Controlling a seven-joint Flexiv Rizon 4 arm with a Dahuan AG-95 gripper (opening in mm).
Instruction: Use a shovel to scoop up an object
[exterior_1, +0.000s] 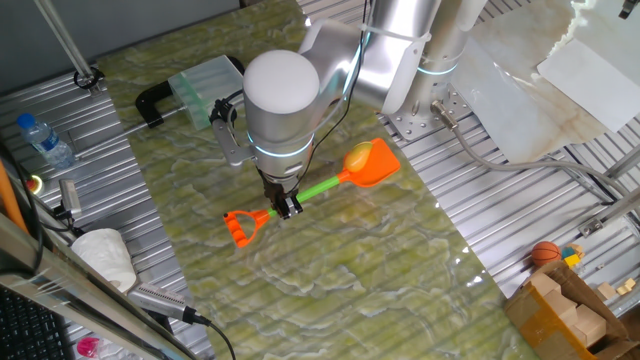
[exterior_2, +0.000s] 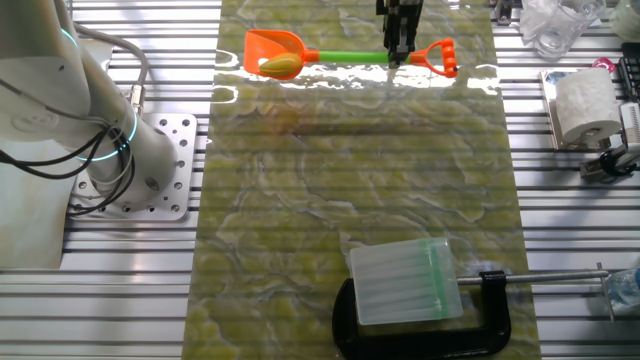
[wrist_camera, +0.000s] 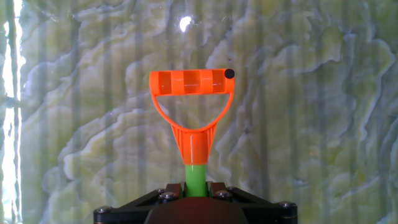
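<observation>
Fingers (exterior_1: 288, 206) grip the shovel (exterior_1: 318, 188) shaft; the object (exterior_1: 358, 157) rests in its blade.

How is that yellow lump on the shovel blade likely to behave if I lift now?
The lump looks smooth and oval, so it will probably roll if the orange blade tilts. It appears small and likely light, adding little load. The claw grips the thin green shaft near the D-handle, far from the blade, so the shovel may sag or twist.

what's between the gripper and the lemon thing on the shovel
Only the shovel's own green shaft. The gripper holds it near the D-handle; the yellow-orange lump sits on the blade. Clearest in the other fixed view.
</observation>
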